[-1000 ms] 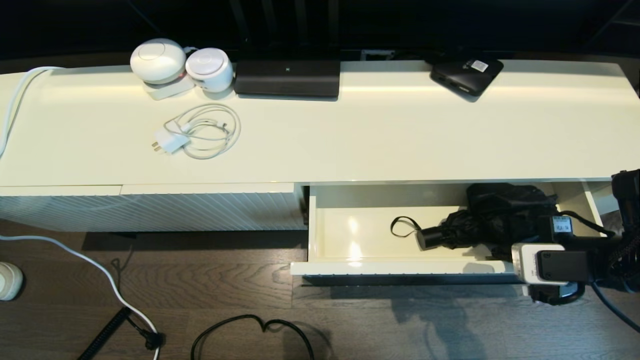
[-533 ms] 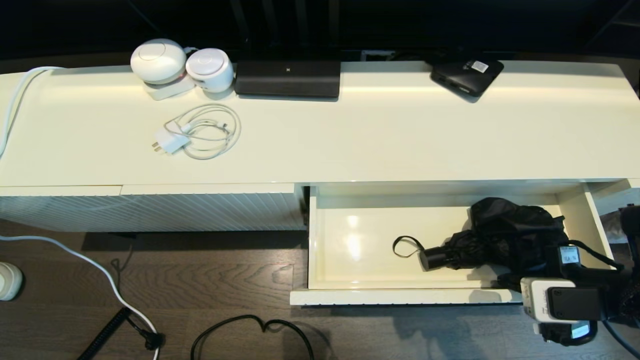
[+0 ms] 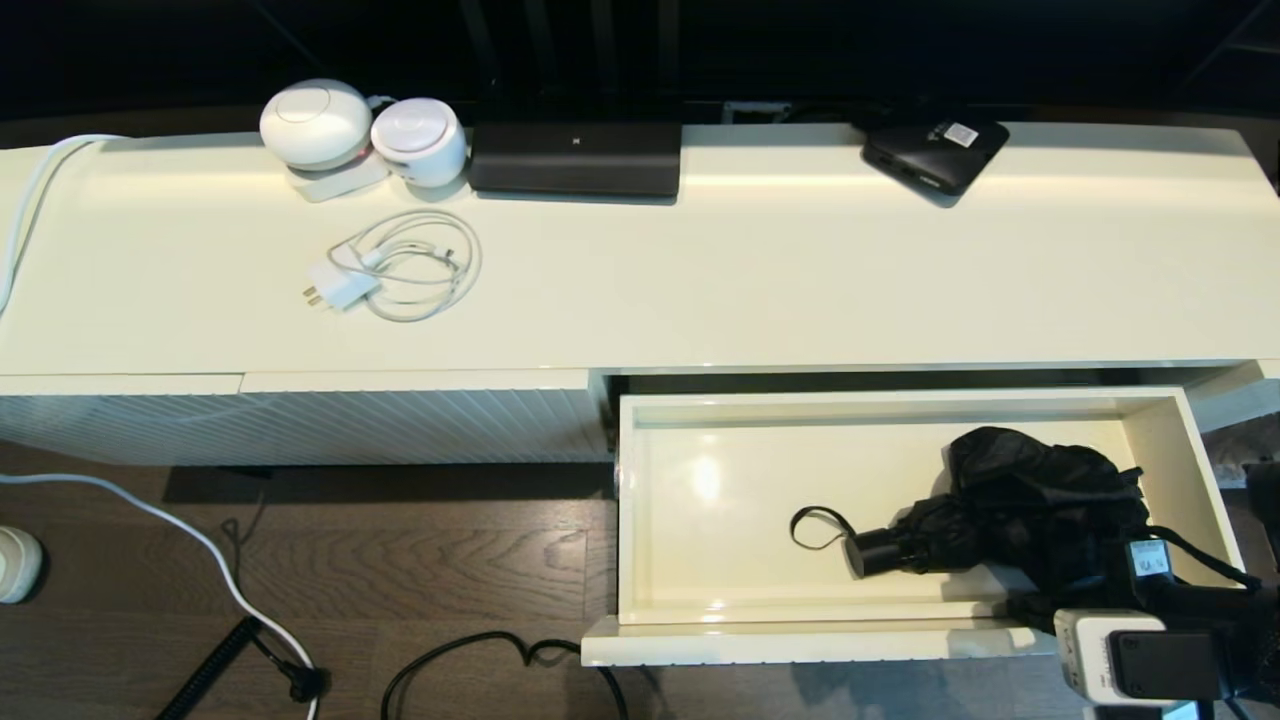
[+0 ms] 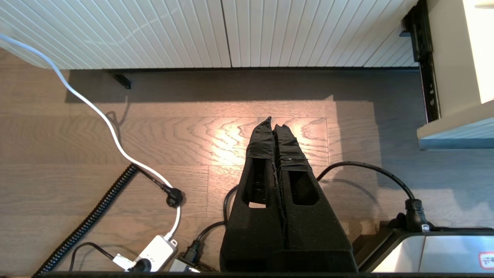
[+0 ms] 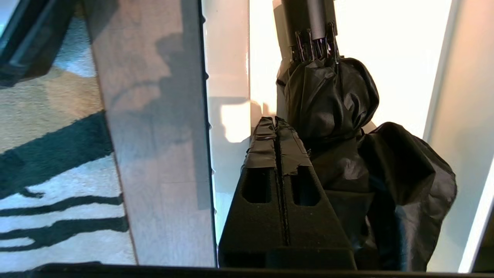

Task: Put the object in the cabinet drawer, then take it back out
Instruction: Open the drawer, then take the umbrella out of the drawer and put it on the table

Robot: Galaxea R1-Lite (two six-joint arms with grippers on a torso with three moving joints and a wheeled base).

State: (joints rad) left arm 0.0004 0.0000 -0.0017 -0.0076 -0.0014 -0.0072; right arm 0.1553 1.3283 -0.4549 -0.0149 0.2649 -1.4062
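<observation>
The cabinet drawer stands pulled far out at the right, cream-white and glossy inside. The object, a black folding umbrella, lies in its right half. Its short handle and wrist loop point left. My right gripper is shut with nothing between its fingers. It reaches down just inside the drawer's front wall, right beside the umbrella's fabric. In the head view it shows at the drawer's front right corner. My left gripper is shut and empty, hanging over the wooden floor.
On the cabinet top sit two white round devices, a coiled white charger, a black rectangular device and a flat black box. Cables lie on the floor. A ribbed panel is left of the drawer.
The drawer has slid further out toward me, carrying the umbrella with it. My right arm has drawn back along with the drawer front, its gripper staying shut.
</observation>
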